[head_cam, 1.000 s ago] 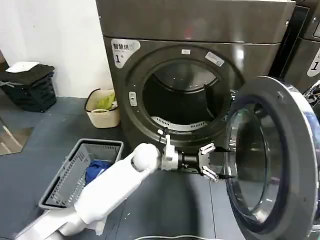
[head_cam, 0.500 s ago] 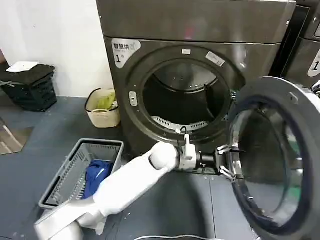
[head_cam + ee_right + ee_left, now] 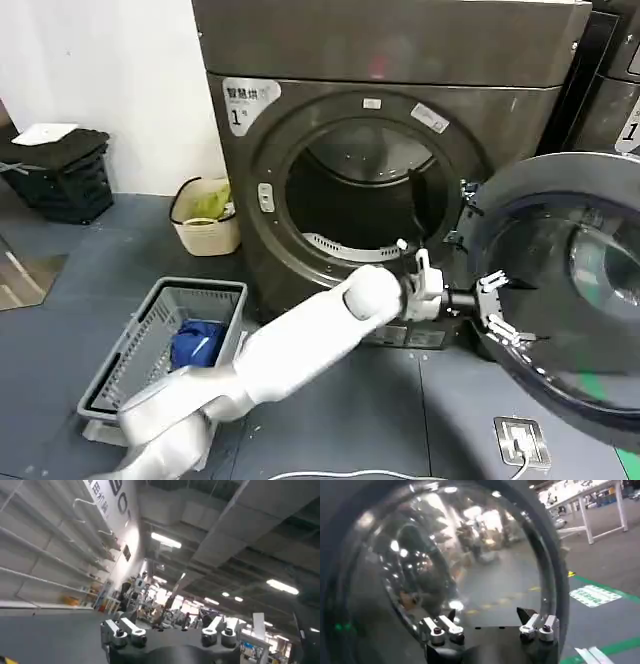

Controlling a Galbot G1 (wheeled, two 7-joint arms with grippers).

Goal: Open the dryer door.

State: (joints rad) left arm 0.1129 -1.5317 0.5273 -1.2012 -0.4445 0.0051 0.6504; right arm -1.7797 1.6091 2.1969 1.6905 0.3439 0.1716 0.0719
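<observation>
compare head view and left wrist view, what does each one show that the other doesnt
Head view alone: the dryer's open drum mouth, the white "1" sticker, the grey laundry basket on the floor, a beige bin by the wall, and the left arm reaching across.

Left wrist view alone: the door's domed glass up close, mirroring a lit room, plus a green-lined floor beyond.

Both: the dryer door swung wide, and the left gripper, open, at the door's inner face.

head: high, facing down-forward | left wrist: close on dryer door (image 3: pixel 445 560), shared | right wrist: faces ceiling
</observation>
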